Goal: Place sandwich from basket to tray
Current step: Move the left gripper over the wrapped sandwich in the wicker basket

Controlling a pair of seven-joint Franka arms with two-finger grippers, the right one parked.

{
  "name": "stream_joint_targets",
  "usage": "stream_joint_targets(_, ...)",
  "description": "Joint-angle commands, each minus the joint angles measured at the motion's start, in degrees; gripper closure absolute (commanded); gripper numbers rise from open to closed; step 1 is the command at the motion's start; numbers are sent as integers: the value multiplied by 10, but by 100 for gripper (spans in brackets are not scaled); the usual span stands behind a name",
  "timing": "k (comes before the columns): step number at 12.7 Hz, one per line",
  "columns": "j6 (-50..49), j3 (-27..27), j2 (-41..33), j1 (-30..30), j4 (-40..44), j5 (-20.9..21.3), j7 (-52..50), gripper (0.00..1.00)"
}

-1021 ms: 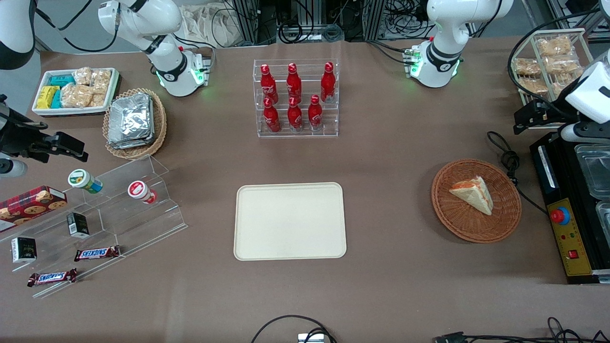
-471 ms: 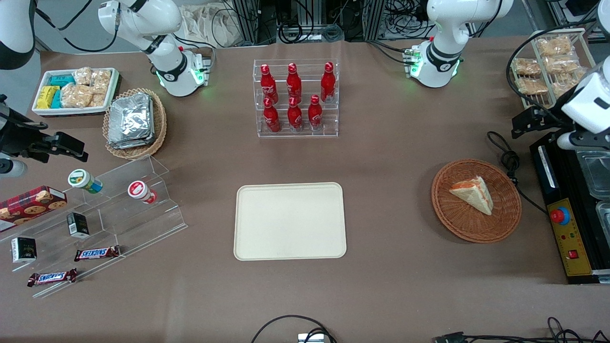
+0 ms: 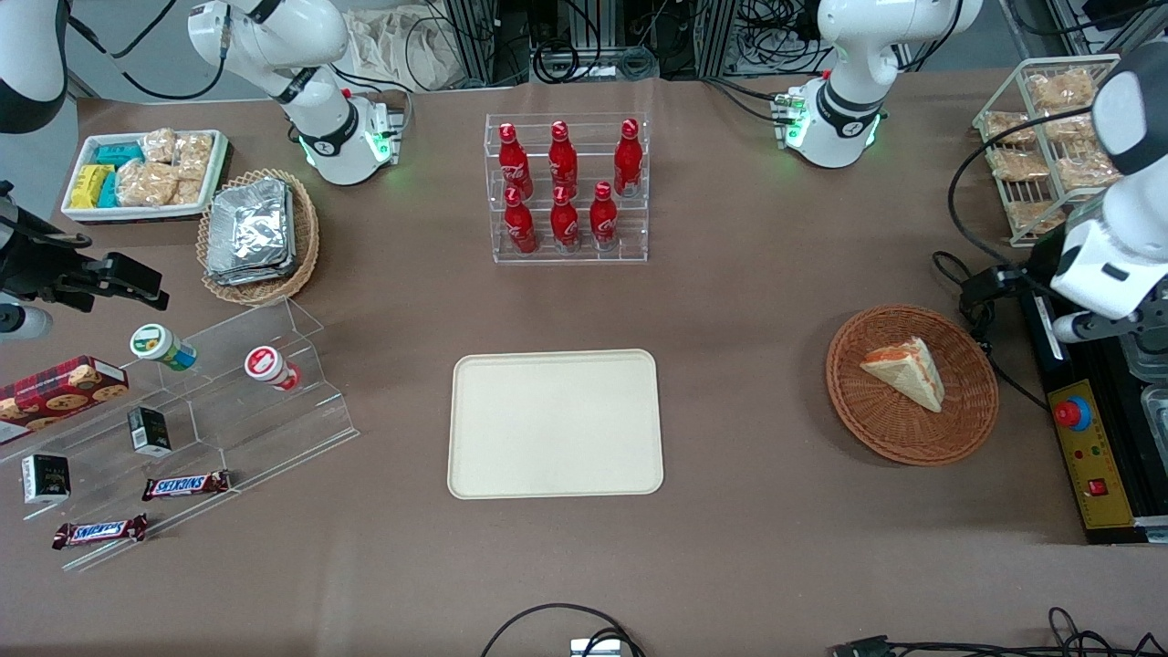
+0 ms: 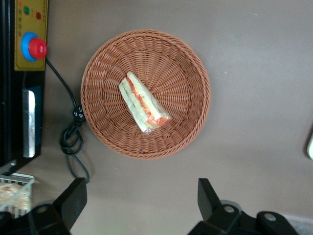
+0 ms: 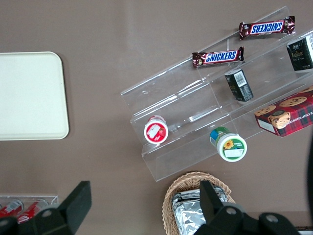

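The sandwich (image 3: 903, 370), a pale wedge with orange-red and green filling, lies in the round brown wicker basket (image 3: 912, 447) toward the working arm's end of the table. In the left wrist view the sandwich (image 4: 144, 104) lies in the middle of the basket (image 4: 195, 73). My left gripper (image 3: 990, 285) hangs open and empty above the table beside the basket, a little farther from the front camera than it; the gripper (image 4: 142, 196) holds its black fingers wide apart over bare table. The cream tray (image 3: 555, 424) lies at the table's middle and also shows in the right wrist view (image 5: 29, 95).
A black device with a red button (image 3: 1072, 412) and a coiled cable (image 3: 972, 301) lie close to the basket. A wire rack of snack packs (image 3: 1040, 137) stands farther back. A rack of red bottles (image 3: 566, 187) stands mid-table. An acrylic shelf (image 3: 228, 401) holds snacks at the parked arm's end.
My left arm has swung nearer the front camera and toward the basket, lowering the gripper, still short of the basket's edge. Sandwich, basket and tray have not moved.
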Motion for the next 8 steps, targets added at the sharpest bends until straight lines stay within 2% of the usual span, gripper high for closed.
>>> stream_joint_targets(1,89,-3,-40,11,-98,4,-59,0)
stream_joint_targets(5,197,-2,-40,16,-182,4,-139,0)
stream_joint_targets(8,237,-2,-27,16,-205,4,-187,0)
